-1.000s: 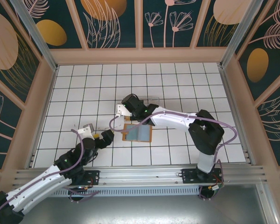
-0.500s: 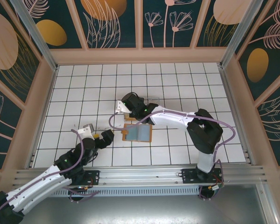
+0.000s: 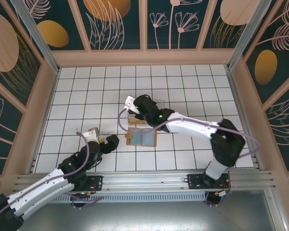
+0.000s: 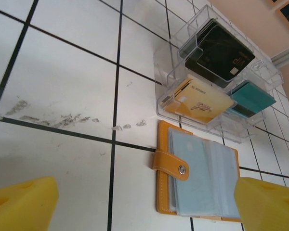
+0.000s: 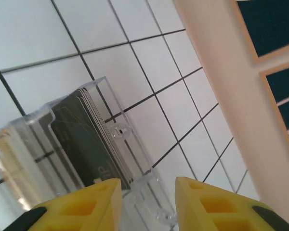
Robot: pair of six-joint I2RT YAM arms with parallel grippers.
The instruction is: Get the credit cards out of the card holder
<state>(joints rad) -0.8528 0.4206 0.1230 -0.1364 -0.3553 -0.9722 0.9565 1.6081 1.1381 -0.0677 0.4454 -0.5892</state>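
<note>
clear compartmented tray (image 4: 166, 72): on white tiled table (image 4: 62, 72) | grey scuff marks (image 4: 62, 118): near tray | floral-panelled walls (image 3: 115, 24): around table

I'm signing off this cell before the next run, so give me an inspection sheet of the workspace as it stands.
Surface: white tiled table; grey scuff marks along one grout line.
Job's things: card holder lies open and flat, strap unsnapped; black cards, tan card and teal card sit in the clear tray beside it.
Clutter: nothing seen.
Claws: left claw wide open, empty, holder ahead of it; right claw partly open, empty, at the tray.
Cables: left arm's cable and right arm's cable, both purple, hang in loops.
Surroundings: tan walls with floral panels.
</note>
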